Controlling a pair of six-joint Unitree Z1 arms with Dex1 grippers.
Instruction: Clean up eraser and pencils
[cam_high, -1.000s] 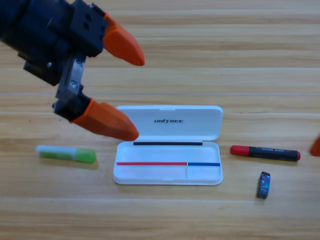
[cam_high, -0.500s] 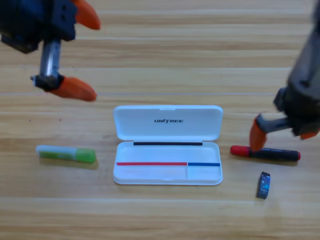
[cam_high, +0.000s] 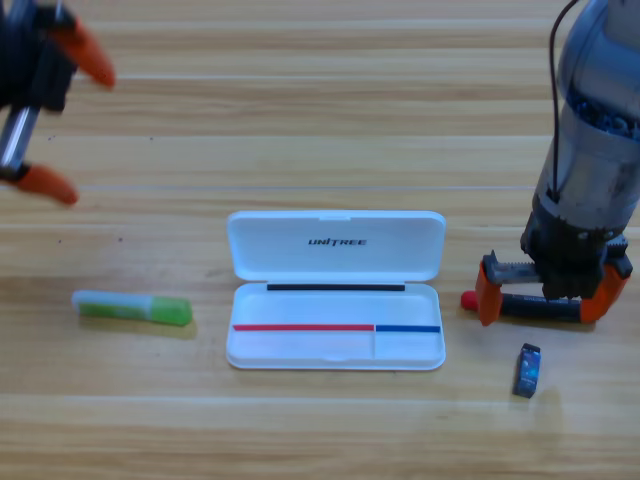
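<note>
The black pencil (cam_high: 522, 308) with a red cap lies flat just right of the white case (cam_high: 404, 346). My right gripper (cam_high: 545, 298) points down over it, open, with one orange jaw near the red cap and the other past the far end. Most of the barrel shows between the jaws. The small black and blue eraser (cam_high: 527, 370) lies on the table a little below that pencil. The light green pencil (cam_high: 132, 308) lies left of the case. My left gripper (cam_high: 63, 118) hangs open at the upper left edge, far above the green pencil.
The white case lies in the middle with its lid (cam_high: 336, 244) folded back away from me and its tray empty. The right arm's grey body (cam_high: 595, 130) rises from the gripper to the upper right corner.
The left gripper has drawn back up and left to the picture's edge. The right arm has come in from the right and lowered its open gripper over the black pencil.
</note>
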